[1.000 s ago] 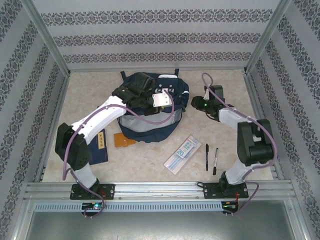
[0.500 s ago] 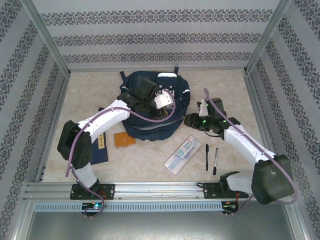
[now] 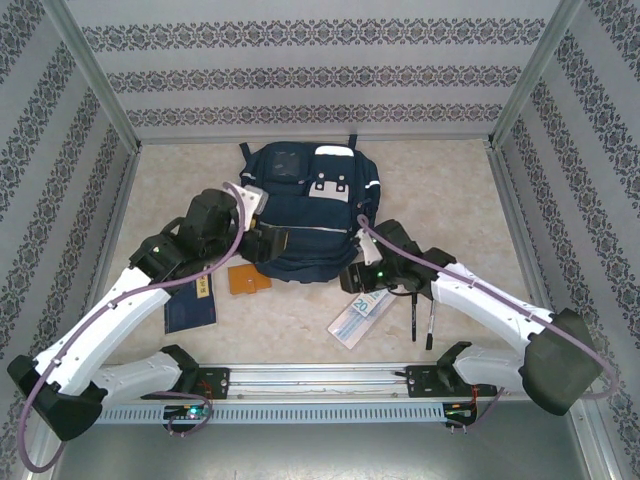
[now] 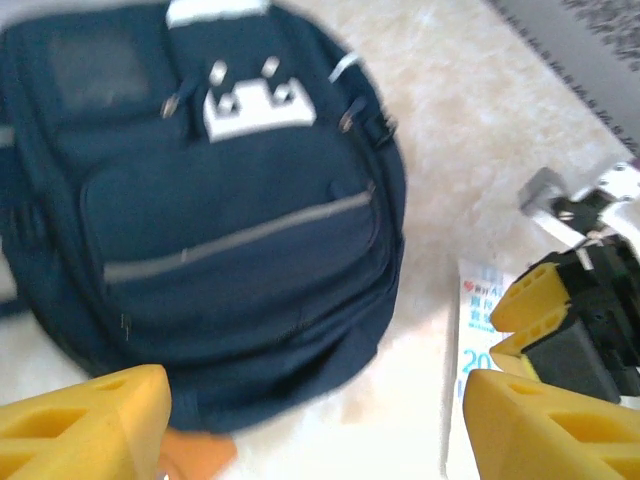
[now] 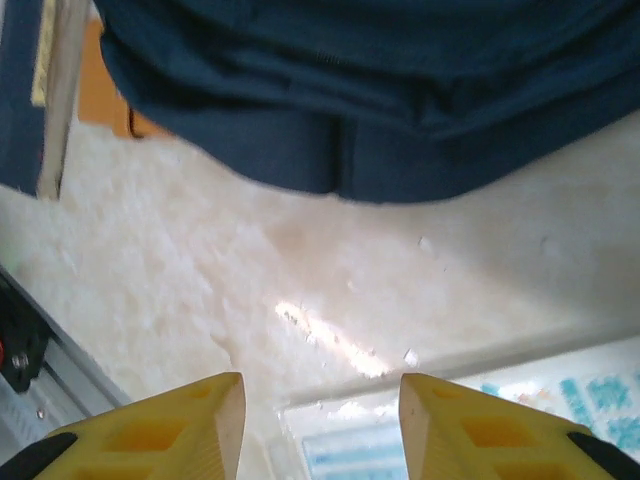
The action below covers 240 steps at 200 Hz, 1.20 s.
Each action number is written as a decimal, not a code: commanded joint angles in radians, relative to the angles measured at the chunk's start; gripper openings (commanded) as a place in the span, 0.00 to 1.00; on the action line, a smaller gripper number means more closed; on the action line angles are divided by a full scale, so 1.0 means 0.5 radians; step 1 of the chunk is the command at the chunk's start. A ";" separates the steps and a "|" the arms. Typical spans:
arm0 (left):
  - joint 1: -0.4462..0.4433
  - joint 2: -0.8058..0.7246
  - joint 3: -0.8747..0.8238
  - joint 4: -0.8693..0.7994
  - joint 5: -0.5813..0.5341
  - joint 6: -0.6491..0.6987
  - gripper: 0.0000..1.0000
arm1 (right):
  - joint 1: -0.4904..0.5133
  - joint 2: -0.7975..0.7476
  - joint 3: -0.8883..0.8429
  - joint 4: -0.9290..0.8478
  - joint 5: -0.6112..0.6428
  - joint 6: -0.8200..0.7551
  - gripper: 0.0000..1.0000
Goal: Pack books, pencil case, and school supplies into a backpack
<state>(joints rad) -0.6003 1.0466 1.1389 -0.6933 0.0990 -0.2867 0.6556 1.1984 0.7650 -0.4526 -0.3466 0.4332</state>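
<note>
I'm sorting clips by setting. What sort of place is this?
Probably a lab robot test cell, not a classroom: an aluminium frame holds wallpaper-patterned panels around a small tabletop, and the left arm and right arm are bolted to a rail at its near edge.

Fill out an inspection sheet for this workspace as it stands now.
Surface: beige marbled tabletop.
Job's things: large navy fabric backpack lying front up; orange-brown square notebook, thin dark navy book, pale translucent pencil case and two slim black pens lying outside it.
Clutter: nothing seen.
Grippers: left gripper open, empty, by the backpack; right gripper open, empty, over the pencil case.
Cables: purple cable along each arm.
Surroundings: patterned walls, aluminium frame.
</note>
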 commanded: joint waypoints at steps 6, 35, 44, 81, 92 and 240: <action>0.016 0.027 -0.144 -0.502 -0.134 -0.515 0.77 | 0.154 -0.082 0.029 -0.318 0.270 0.053 0.48; 0.034 0.028 -0.195 -0.793 -0.275 -0.776 0.81 | 0.186 -0.272 -0.138 -0.481 0.388 0.224 0.50; 0.065 -0.020 -0.267 -0.810 -0.288 -0.857 0.81 | 0.197 -0.324 -0.175 -0.465 0.310 0.234 0.50; 0.616 -0.175 -0.590 -0.701 -0.118 -0.879 0.75 | 0.318 -0.228 -0.091 -0.294 0.020 0.106 0.50; 0.737 -0.129 -0.633 -0.614 -0.107 -0.804 0.73 | 0.356 -0.153 -0.024 -0.254 0.036 0.111 0.50; 1.241 0.629 -0.262 -0.403 -0.210 -0.612 0.82 | 0.519 0.579 0.636 0.359 -0.205 0.403 0.44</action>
<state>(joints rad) -0.1337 1.5299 1.0100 -0.8581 -0.0555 -0.6075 0.8833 1.3838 0.9970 -0.4118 -0.3862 0.5804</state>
